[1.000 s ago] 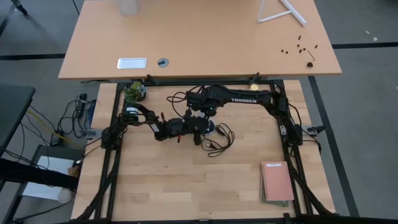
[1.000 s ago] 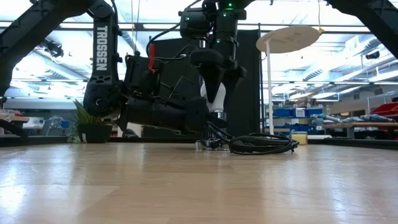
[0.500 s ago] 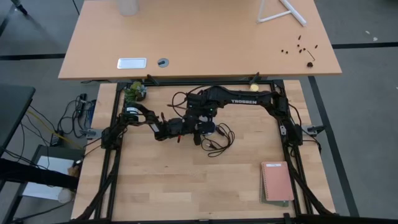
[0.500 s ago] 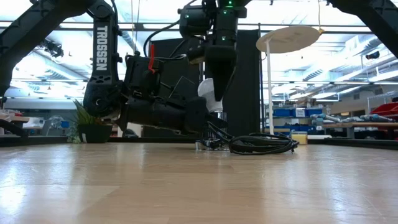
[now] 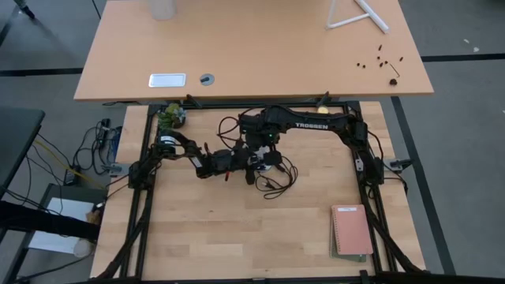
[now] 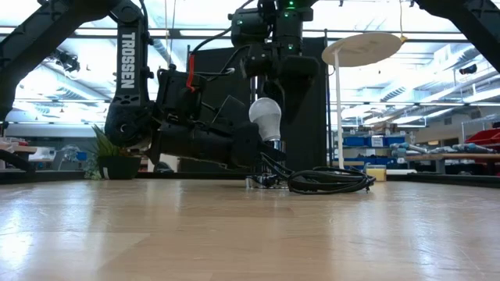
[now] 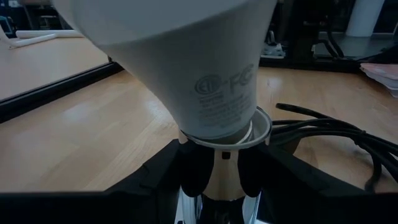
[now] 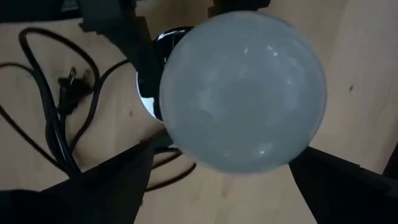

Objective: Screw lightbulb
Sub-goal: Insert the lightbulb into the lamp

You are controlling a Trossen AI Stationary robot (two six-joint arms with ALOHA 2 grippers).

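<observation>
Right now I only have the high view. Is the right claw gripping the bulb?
Observer: No. In the low view the right claw hangs open above the bulb, fingers clear of it.
Operator: Bulb seated?
Observer: The left wrist view shows its neck inside the socket rim.
Operator: Socket held?
Observer: Yes, the left claw is clamped on the socket body below the rim.

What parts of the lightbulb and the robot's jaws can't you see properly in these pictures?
- Lightbulb screw base: in the low view the left arm hides it.
- How far it sits in the socket: in the left wrist view the bulb covers it.
- Right gripper: its fingertips merge with a dark panel in the low view.
- High view: bulb too small, under both arms.
- Cord: cut off by the edge in the right wrist view.
</observation>
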